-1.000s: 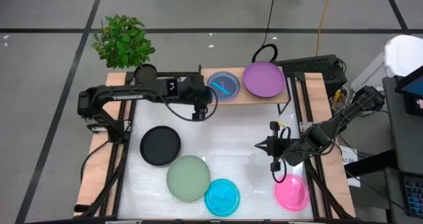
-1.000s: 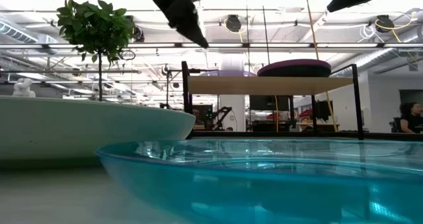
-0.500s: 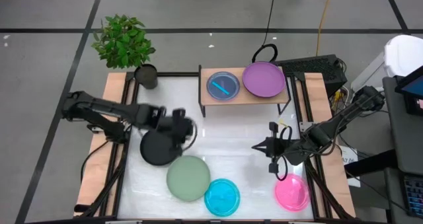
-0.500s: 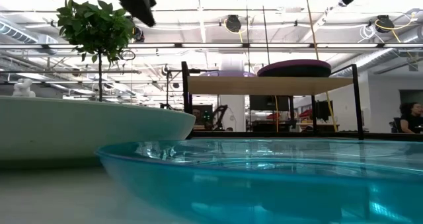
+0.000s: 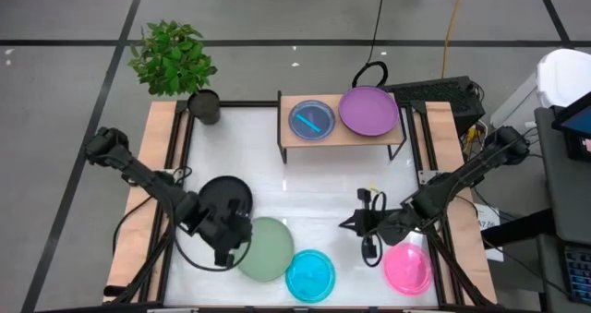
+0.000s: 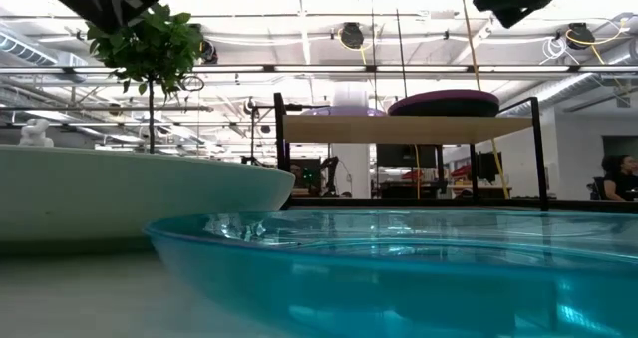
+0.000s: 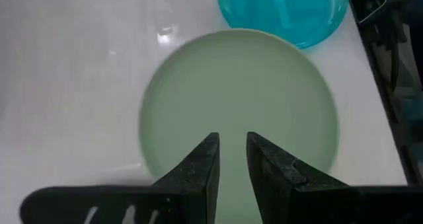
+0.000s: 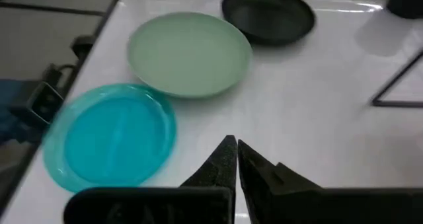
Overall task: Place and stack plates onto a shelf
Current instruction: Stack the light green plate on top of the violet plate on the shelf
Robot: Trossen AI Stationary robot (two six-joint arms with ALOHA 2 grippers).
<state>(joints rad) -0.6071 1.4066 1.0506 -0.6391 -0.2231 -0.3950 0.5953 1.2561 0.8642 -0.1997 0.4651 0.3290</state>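
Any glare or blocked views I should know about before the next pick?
High view: ceiling lights glare off the white table mid-surface. Low view: the cyan plate and sage green plate fill the foreground, and bright ceiling lights backlight the shelf. Left wrist view: sharp on the sage green plate, small highlight on the table beside it. Right wrist view: sheen near the black plate.

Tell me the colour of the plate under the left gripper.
Sage green: the plate below the left gripper shows best in the left wrist view.
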